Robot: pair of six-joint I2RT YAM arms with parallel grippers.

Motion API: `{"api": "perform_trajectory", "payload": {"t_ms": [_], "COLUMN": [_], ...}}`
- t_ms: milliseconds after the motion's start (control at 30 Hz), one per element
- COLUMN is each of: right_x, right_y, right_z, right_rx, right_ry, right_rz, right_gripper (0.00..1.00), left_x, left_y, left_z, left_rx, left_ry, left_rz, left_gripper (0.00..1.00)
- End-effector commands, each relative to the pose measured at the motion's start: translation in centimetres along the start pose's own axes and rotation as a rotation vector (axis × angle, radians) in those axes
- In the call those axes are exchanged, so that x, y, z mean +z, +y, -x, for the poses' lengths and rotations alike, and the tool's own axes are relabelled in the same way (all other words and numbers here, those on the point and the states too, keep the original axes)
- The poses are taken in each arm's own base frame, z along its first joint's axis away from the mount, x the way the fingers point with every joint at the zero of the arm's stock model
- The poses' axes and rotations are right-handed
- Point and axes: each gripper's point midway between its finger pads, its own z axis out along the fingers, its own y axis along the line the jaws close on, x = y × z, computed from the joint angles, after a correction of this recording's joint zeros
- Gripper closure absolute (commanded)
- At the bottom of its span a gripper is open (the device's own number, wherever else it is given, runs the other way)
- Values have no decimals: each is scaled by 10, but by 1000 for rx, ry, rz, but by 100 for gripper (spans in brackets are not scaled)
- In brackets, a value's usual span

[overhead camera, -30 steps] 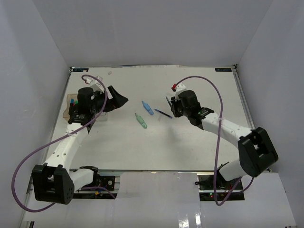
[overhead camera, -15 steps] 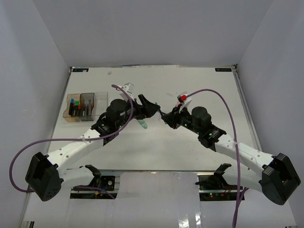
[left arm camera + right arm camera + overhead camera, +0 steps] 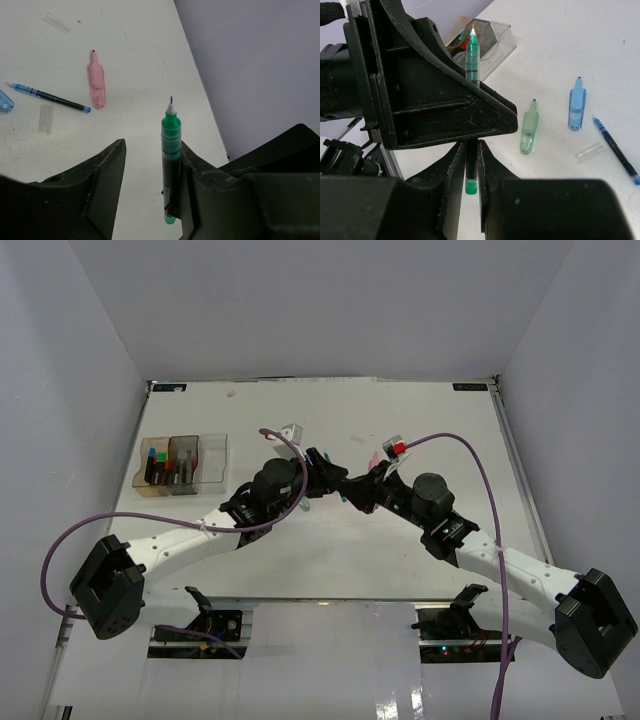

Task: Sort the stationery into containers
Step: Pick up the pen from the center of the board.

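Right claw (image 3: 471,150) pinching green pen (image 3: 472,55) by its lower end, tip up, above mid-table. Left claw (image 3: 150,147) about half open, the pen lying along one finger's inner face. Table (image 3: 380,410) white, matte, lightly scuffed. Plain pale walls (image 3: 300,300) on three sides. Containers (image 3: 205,450) near the left edge, well apart from both claws, highlighters (image 3: 155,465) inside. Loose on the table: pink tapered piece (image 3: 96,87), thin blue pen (image 3: 50,97), green tapered piece (image 3: 528,132), blue tapered piece (image 3: 577,107).
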Motion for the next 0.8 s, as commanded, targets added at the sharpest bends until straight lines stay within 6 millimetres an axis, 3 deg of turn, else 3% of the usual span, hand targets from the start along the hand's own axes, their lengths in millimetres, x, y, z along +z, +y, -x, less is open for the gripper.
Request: {"api": "perform_trajectory", "payload": {"t_ms": [0,233,367,433,467,567,600,633,733,767], "right_x": [-2,-1,1,2,2,2,4,5,11,13], "right_y": [18,17,5,-1,-6,-18,-21,-27,-41,-47], "right_z": [24,22,14,9,5,-4,-6,-7,-19,-21], "right_rx": [6,12,-4,-17,-20,-47,-55,-84,-106,-123], "right_ry": [-96,-98,-64,-44,-31,6,21,37,122,138], "right_rz": [67,66,15,-14,-35,-86,-101,-123,-182,-207], "right_gripper": [81,77,65,55,50,19,14,11,7,7], "left_x": [-1,2,-2,-4,-5,-8,-10,-11,-17,-21], "left_y": [-24,-24,-19,-16,-10,9,13,31,53,75], "left_z": [19,8,15,19,24,33,38,46,60,73], "left_rx": [-6,4,61,92,122,178,192,203,245,246], "left_ry": [-67,-48,-65,-75,-82,-78,-78,-75,-39,-41], "left_rz": [-53,-58,-24,-4,21,75,82,125,145,197], "left_gripper": [48,69,77,78,78,80,81,82,82,82]}}
